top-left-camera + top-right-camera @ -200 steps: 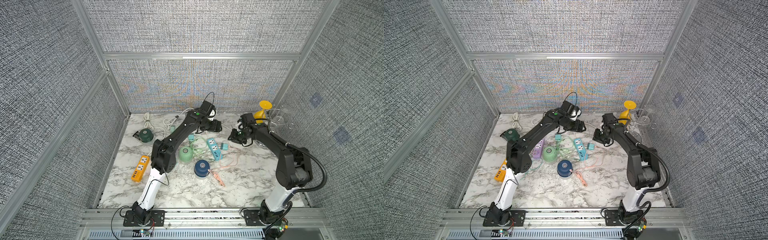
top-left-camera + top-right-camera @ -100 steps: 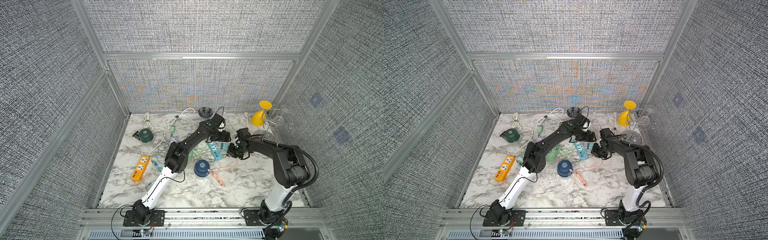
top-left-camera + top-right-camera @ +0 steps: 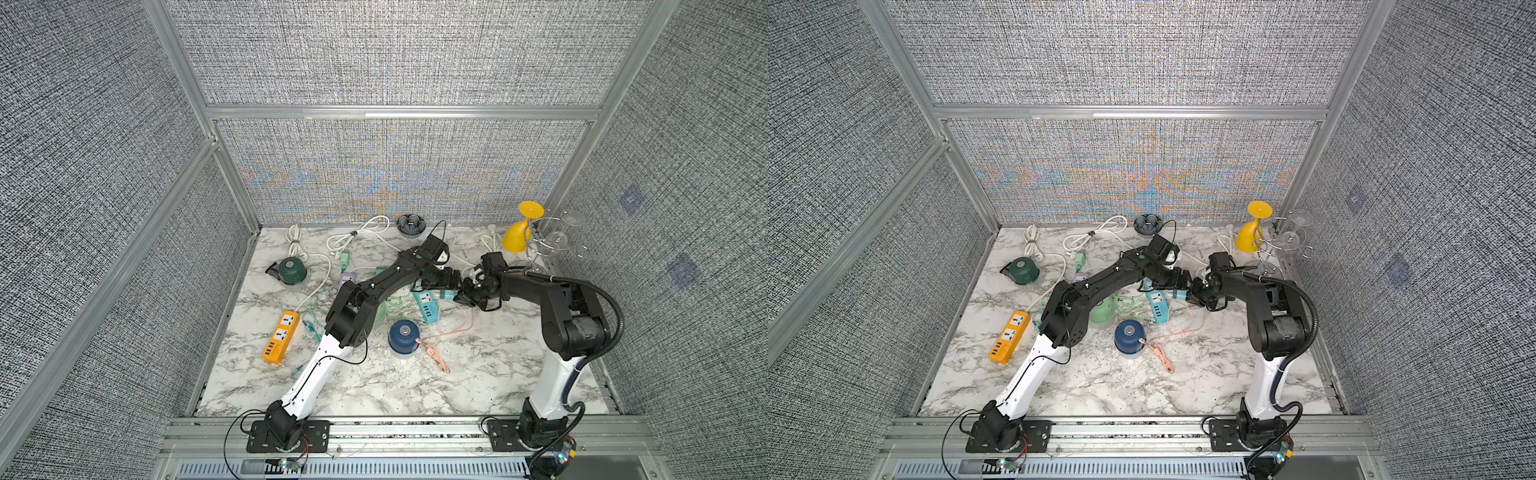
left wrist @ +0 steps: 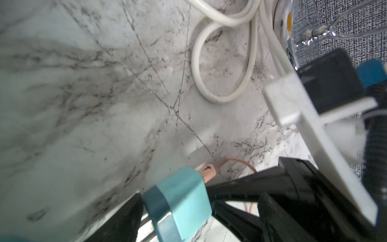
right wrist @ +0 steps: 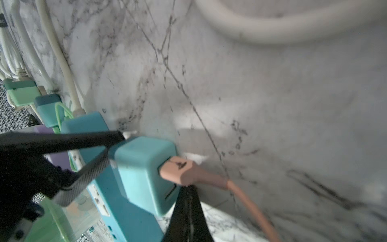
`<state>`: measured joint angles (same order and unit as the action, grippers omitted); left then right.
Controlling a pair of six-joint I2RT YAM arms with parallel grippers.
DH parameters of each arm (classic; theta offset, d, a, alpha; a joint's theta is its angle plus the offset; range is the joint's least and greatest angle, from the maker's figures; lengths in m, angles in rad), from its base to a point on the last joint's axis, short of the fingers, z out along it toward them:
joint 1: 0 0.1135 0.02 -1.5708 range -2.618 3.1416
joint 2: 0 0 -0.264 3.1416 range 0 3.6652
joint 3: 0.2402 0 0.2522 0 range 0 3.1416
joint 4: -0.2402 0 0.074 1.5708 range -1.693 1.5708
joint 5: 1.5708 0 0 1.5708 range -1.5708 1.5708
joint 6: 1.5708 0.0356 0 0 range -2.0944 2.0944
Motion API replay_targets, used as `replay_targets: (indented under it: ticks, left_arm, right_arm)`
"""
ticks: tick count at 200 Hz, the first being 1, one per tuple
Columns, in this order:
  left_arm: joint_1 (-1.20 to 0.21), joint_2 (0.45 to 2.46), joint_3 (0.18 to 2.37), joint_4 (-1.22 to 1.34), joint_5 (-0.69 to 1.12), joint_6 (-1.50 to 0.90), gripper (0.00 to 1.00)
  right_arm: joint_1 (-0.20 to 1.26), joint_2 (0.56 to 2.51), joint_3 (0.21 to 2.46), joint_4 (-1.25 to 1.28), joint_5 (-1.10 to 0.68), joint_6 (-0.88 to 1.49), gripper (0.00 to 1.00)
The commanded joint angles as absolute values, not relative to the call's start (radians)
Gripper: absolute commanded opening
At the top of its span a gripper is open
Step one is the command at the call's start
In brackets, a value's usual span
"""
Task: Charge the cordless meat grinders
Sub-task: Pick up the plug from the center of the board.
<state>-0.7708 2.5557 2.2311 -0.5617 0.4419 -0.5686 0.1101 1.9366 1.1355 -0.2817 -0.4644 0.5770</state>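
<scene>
In both top views the dark green grinder [image 3: 292,270] stands at the back left and the navy blue grinder [image 3: 404,336] mid-table. My left arm covers most of the mint green grinder [image 3: 1102,312]. A teal adapter [image 5: 144,174] carries a pink plug [image 5: 180,170] and lies against the blue power strip [image 3: 427,305]. My left gripper [image 4: 196,218] is open and straddles the adapter, one of its fingers [image 5: 83,167] at the adapter's end. My right gripper [image 5: 188,188] is shut, its tips touching the plug's underside. The pink cable [image 3: 457,328] trails toward the navy grinder.
An orange power strip [image 3: 281,336] lies at the left and a purple one [image 3: 348,277] sits under my left arm. White cords [image 3: 353,241] and a dark petal dish [image 3: 411,225] are at the back. A yellow goblet [image 3: 519,232] and glasses rack [image 3: 557,245] fill the back right corner.
My left arm swung from the back toward the blue strip, now covering the mint grinder. My right gripper moved down to the adapter and shut.
</scene>
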Motion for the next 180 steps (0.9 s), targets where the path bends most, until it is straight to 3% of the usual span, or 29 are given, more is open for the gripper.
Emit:
replay_targets:
  ticks: [1, 40, 102, 144, 180]
  left_arm:
    - [-0.772, 2.505, 2.139, -0.534, 0.468, -0.612, 0.87]
    - [-0.783, 2.444, 2.052, -0.528, 0.457, -0.604, 0.87]
    - [-0.842, 2.473, 2.142, -0.764, 0.297, -0.295, 0.88]
    - [-0.854, 2.47, 2.097, -0.739, 0.213, -0.213, 0.83]
    - [-0.856, 2.461, 2.08, -0.694, 0.155, -0.158, 0.86]
  right_arm:
    - [0.106, 1.962, 1.15, -0.32, -0.401, 0.581, 0.0]
    - [0.1, 1.968, 1.178, -0.338, -0.402, 0.571, 0.0]
    - [0.095, 1.933, 1.165, -0.368, -0.402, 0.546, 0.0]
    - [0.094, 1.905, 1.148, -0.37, -0.405, 0.54, 0.08]
    - [0.092, 1.883, 1.128, -0.373, -0.406, 0.532, 0.11]
